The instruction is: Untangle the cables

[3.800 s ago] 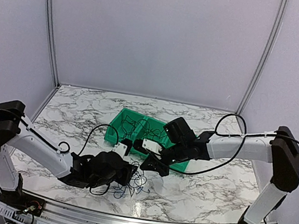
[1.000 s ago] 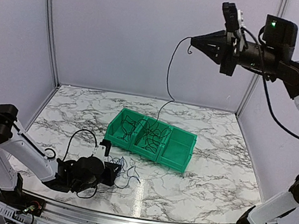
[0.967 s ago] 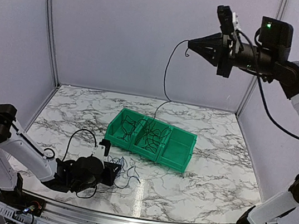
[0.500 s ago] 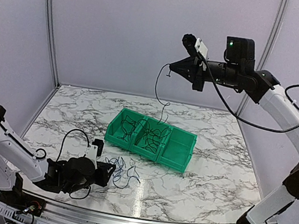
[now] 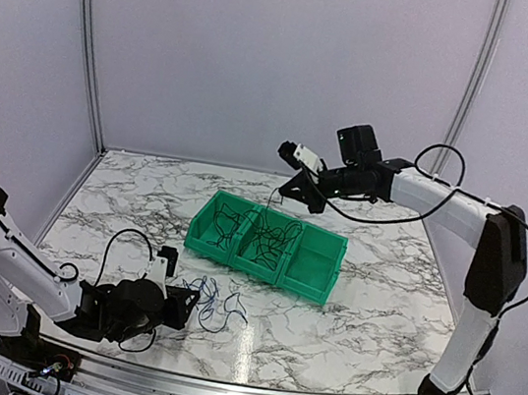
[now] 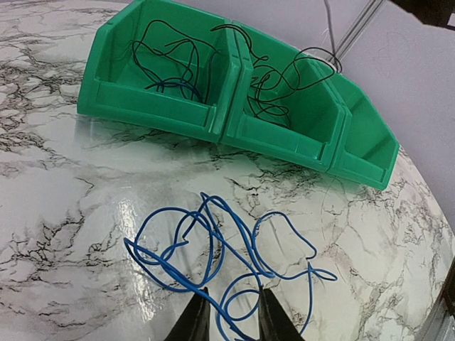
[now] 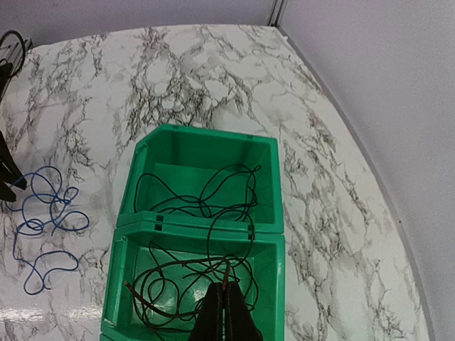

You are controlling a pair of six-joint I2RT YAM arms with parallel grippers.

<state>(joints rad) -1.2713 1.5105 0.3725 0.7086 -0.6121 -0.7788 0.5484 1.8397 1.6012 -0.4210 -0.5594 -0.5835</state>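
A loose tangle of blue cables lies on the marble in front of the green bin. My left gripper is low over its near end, jaws a little apart, and one blue strand runs between them untouched. In the top view the left gripper sits beside the blue cables. My right gripper is shut on the end of a black cable, whose coils lie in the bin's middle compartment. The right gripper hovers well above the bin. More black cables fill the neighbouring compartment.
The bin has three compartments; the rightmost one holds nothing I can see. A little blue shows among the black wires in the left compartment. Marble table surrounds the bin; grey walls close in behind and on both sides.
My right arm has risen to well above the bin, lifting the end of the black cable over the middle compartment. The left gripper has drawn back slightly and its jaws have closed a little.
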